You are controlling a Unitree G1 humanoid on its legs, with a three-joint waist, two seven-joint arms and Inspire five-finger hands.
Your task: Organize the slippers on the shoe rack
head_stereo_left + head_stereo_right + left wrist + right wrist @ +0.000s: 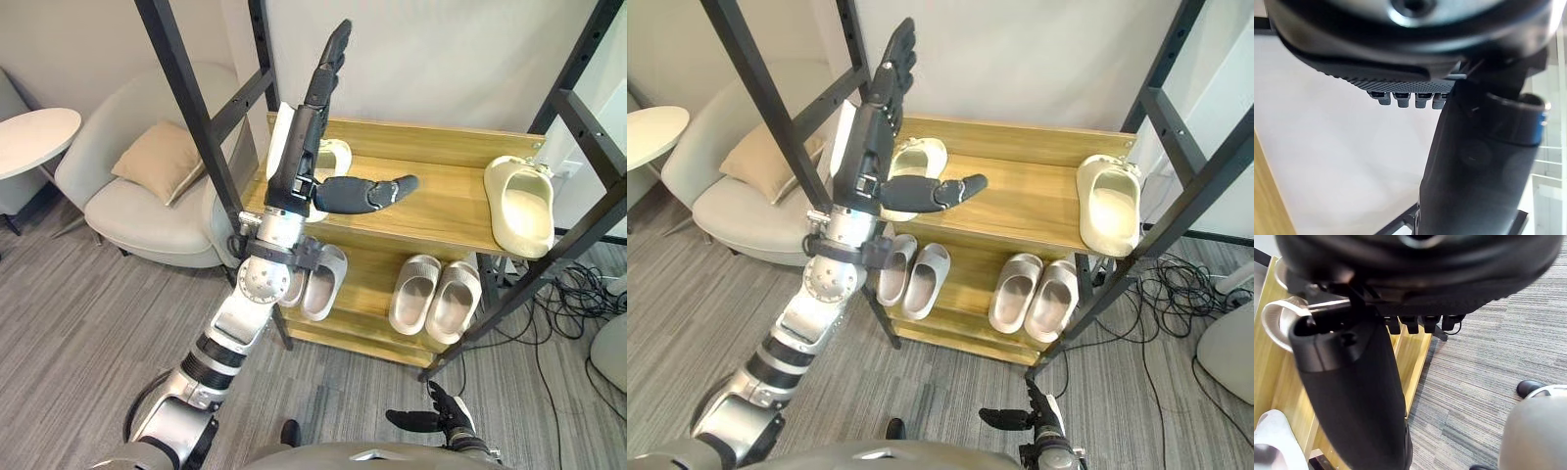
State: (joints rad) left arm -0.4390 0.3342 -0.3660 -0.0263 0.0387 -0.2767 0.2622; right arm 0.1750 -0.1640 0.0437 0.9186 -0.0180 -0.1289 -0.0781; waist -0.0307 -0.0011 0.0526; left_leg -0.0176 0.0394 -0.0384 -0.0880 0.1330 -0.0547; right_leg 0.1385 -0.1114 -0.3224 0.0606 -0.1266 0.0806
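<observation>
My left hand is raised above the left end of the wooden shoe rack's top shelf. It is open, with straight fingers pointing up, the thumb sticking out over the shelf, and nothing in it. A cream slipper lies on the top shelf just behind that hand. Another cream slipper sits at the shelf's right end, its heel at the front edge. On the lower shelf stand two pairs of pale grey slippers. Low near the floor hangs my right hand, open and empty.
Black metal frame posts stand at the rack's left and right sides. A light armchair with a tan cushion and a round white table are to the left. Cables lie on the carpet at the right.
</observation>
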